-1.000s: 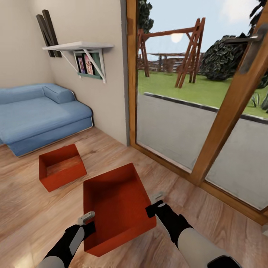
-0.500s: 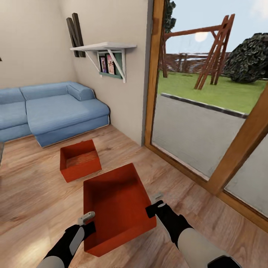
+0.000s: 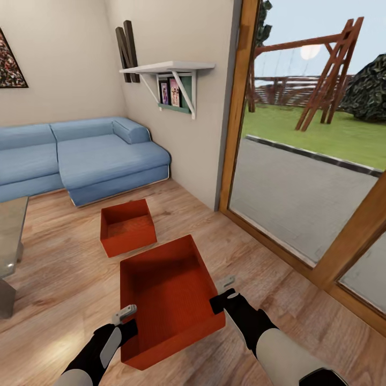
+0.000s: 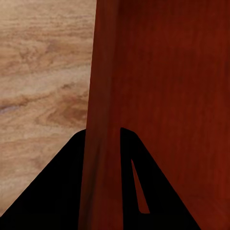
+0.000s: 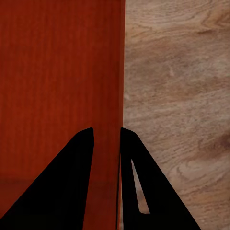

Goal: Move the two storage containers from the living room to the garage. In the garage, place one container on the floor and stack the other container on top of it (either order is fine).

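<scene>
I hold one orange-red storage container [image 3: 169, 297] in front of me above the wood-plank living room floor. My left gripper [image 3: 127, 317] is shut on its left wall [image 4: 100, 120] and my right gripper [image 3: 222, 296] is shut on its right wall [image 5: 120, 96]. In each wrist view the two dark fingers straddle the thin red wall. The second storage container [image 3: 127, 227] sits on the planks farther ahead and slightly left, between me and the blue sofa [image 3: 80, 158].
A glass-topped table [image 3: 9, 236] stands at the left edge. Wood-framed glass doors [image 3: 321, 177] run along the right, with a lawn and swing frame outside. A wall shelf [image 3: 166, 67] hangs above the sofa's end. Open plank floor [image 3: 64, 279] lies around the containers.
The whole view has swung left: sofa, shelf and the floor container shifted rightward in the picture and the table came into view. The held container and both grippers keep their places.
</scene>
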Available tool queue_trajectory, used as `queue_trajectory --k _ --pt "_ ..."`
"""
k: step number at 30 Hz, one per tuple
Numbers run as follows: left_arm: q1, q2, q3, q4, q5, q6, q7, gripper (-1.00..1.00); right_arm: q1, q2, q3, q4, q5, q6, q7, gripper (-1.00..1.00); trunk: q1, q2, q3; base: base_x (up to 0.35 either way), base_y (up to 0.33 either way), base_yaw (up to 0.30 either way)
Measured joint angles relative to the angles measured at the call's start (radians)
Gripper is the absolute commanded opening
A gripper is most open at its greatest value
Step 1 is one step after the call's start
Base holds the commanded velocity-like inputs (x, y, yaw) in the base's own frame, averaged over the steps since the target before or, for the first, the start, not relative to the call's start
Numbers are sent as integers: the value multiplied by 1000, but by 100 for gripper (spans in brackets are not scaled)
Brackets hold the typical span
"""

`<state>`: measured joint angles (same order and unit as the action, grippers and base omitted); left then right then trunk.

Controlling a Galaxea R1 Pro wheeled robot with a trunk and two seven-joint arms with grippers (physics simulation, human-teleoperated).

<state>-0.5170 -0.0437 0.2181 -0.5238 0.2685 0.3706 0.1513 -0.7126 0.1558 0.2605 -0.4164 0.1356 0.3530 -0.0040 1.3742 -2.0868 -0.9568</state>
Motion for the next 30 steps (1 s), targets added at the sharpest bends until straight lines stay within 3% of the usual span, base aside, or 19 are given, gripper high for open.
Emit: queue_trajectory --k 6,30 --pt "-1 0 0 0 -1 0 0 -100 0 1 -1 -1 -1 0 -2 -100 0 0 0 0 0 68" --pt "-1 0 -1 0 -1 0 0 -100 0 1 -2 0 -1 0 -3 -100 0 0 0 0 0 286"
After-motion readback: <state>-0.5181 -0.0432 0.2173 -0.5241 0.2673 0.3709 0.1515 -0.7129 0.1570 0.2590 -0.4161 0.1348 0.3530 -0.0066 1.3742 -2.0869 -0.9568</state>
